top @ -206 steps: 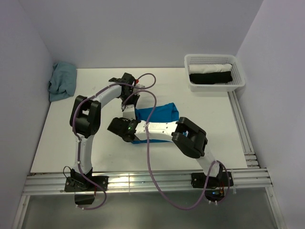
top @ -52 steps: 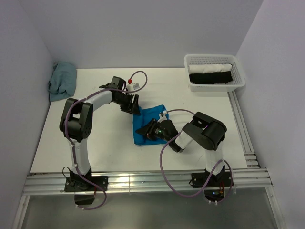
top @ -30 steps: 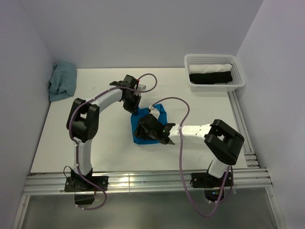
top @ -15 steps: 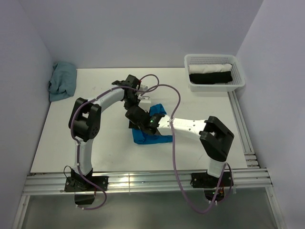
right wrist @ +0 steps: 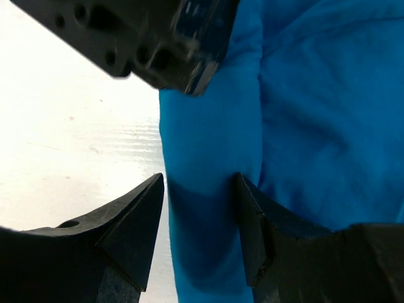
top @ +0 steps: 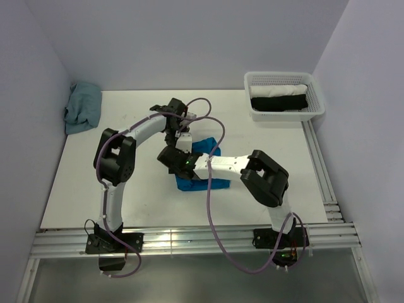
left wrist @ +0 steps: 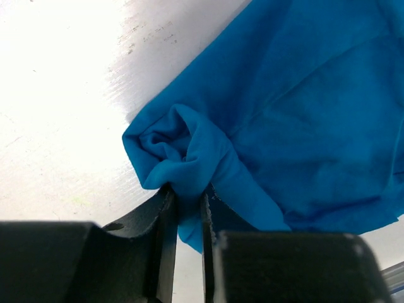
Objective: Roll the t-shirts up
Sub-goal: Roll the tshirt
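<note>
The bright blue t-shirt (top: pixel 203 183) lies bunched in the middle of the white table, partly under both arms. My left gripper (top: pixel 184 144) is at its far left corner. In the left wrist view that gripper (left wrist: pixel 187 203) is shut on a rolled fold of the t-shirt (left wrist: pixel 303 113). My right gripper (top: pixel 172 158) reaches in over the shirt's left edge. In the right wrist view it (right wrist: pixel 199 189) stands open, its fingers either side of a thick rolled edge of the t-shirt (right wrist: pixel 315 126), with the left gripper's black body (right wrist: pixel 158 38) just beyond.
A crumpled grey-blue cloth (top: pixel 83 107) sits at the table's back left corner. A white mesh basket (top: pixel 278 75) at the back right holds a white roll and a black roll. Metal rails run along the near and right edges.
My right gripper has moved only a little and is still at the shirt's left edge, close beside the left gripper. The left gripper keeps its hold on the fold and has barely moved.
</note>
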Action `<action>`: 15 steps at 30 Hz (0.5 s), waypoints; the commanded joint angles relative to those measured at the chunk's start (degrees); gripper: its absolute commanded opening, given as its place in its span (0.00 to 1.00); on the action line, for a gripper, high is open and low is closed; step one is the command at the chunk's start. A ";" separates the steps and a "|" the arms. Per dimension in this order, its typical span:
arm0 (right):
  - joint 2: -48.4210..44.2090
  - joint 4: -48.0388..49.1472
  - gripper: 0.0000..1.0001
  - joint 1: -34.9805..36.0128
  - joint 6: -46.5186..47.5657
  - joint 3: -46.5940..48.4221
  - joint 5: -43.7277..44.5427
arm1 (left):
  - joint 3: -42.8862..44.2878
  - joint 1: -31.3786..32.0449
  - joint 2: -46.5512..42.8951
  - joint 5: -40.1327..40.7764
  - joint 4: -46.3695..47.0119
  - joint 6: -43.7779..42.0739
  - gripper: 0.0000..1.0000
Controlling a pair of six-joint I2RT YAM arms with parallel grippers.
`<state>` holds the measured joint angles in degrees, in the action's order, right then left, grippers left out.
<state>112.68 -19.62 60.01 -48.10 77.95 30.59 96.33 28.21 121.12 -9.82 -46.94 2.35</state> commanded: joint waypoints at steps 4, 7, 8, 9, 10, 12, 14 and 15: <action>3.94 -4.63 0.56 2.04 -1.03 2.38 1.32 | 3.68 0.53 2.36 0.77 -1.84 -1.29 0.28; 5.09 -6.56 0.55 2.22 -2.44 2.29 1.49 | 5.35 0.45 3.24 0.07 -2.89 -1.38 0.34; 5.35 -6.92 0.55 2.31 -2.79 2.12 1.58 | 6.23 0.45 3.42 -0.28 -3.07 -1.38 0.36; 5.27 -7.10 0.53 2.22 -3.31 1.94 1.41 | 6.67 0.45 3.59 -0.63 -3.59 -1.47 0.40; 5.09 -7.02 0.51 2.22 -3.41 1.24 1.40 | 7.11 0.45 3.68 -0.90 -3.86 -1.47 0.42; 3.78 -4.92 0.46 2.22 -3.58 -0.07 0.62 | 8.60 0.36 3.51 -1.77 -4.65 -1.73 0.49; 1.24 -2.02 0.38 1.87 -3.50 -3.32 -1.13 | 10.79 -0.08 3.42 -3.08 -5.35 -1.73 0.58; 0.18 0.00 0.34 1.08 -3.23 -4.90 -2.45 | 11.59 -0.34 3.51 -3.97 -5.71 -1.73 0.61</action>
<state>115.13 -20.45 61.39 -49.76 77.47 32.80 103.35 28.29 124.68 -11.00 -52.45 1.45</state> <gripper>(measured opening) 0.386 0.588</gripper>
